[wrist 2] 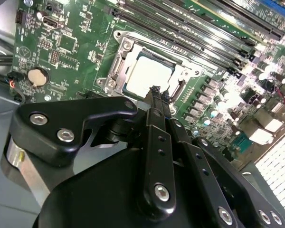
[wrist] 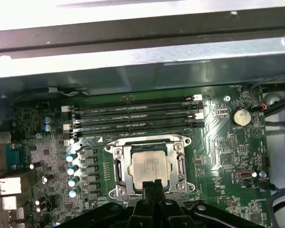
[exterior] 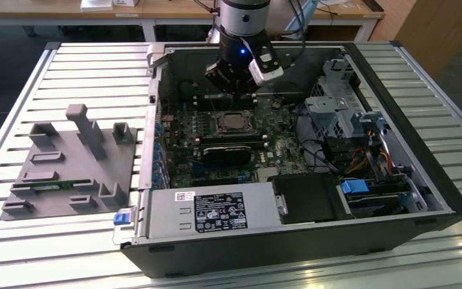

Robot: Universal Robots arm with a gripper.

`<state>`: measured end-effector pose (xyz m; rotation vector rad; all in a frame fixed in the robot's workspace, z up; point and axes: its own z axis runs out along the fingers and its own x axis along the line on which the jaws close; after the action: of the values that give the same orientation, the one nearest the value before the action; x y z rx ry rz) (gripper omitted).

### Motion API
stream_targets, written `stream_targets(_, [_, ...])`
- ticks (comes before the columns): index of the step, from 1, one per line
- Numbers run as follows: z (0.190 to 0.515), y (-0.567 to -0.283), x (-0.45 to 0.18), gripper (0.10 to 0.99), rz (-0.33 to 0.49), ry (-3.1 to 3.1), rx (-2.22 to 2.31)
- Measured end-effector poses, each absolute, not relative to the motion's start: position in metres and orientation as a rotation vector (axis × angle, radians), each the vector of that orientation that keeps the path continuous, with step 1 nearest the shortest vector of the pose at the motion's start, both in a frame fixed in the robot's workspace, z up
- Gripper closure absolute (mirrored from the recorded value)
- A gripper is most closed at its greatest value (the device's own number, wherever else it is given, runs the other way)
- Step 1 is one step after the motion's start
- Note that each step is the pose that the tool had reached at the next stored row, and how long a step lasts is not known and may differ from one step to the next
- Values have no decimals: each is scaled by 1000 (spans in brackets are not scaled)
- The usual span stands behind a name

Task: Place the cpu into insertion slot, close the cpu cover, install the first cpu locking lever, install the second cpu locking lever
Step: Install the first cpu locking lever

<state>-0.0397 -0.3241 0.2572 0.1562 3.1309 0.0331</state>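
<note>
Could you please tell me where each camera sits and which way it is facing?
Exterior view: off the arm and above, looking down into the open computer case on the slatted table; the arm shows, its end inside the case.
First wrist view: at the wrist, looking past the gripper onto the cpu framed by the cpu cover, memory slots beyond.
Second wrist view: at the wrist, looking along the gripper's black linkage at the cpu on a slant.
Both wrist views share the gripper's tip, the cpu and the coin battery.
</note>
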Motion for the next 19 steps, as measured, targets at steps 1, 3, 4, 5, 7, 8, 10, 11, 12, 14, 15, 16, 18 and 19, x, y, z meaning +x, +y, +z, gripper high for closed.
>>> stream_targets(1, [257,-324,-40,980,33,3131,142])
stream_targets(3, [257,-324,-40,980,33,3131,123])
stream_targets(4, [257,-324,-40,980,33,3131,120])
stream_targets(5, [257,-324,-40,980,33,3130,119])
stream_targets(7, [257,-324,-40,980,33,3130,117])
stream_targets(8, [257,-324,-40,980,33,3130,117])
stream_targets(10, [257,-324,-40,980,33,3130,116])
stream_targets(11, [257,-324,-40,980,33,3130,116])
stream_targets(12, [257,-324,-40,980,33,3130,115])
stream_targets(14, [257,-324,-40,980,33,3129,115])
stream_targets(15, [257,-324,-40,980,33,3129,115])
stream_targets(16, [257,-324,-41,980,34,3129,115])
stream_targets(18, [257,-324,-42,980,33,3129,115])
stream_targets(19, [257,-324,-42,980,33,3129,115])
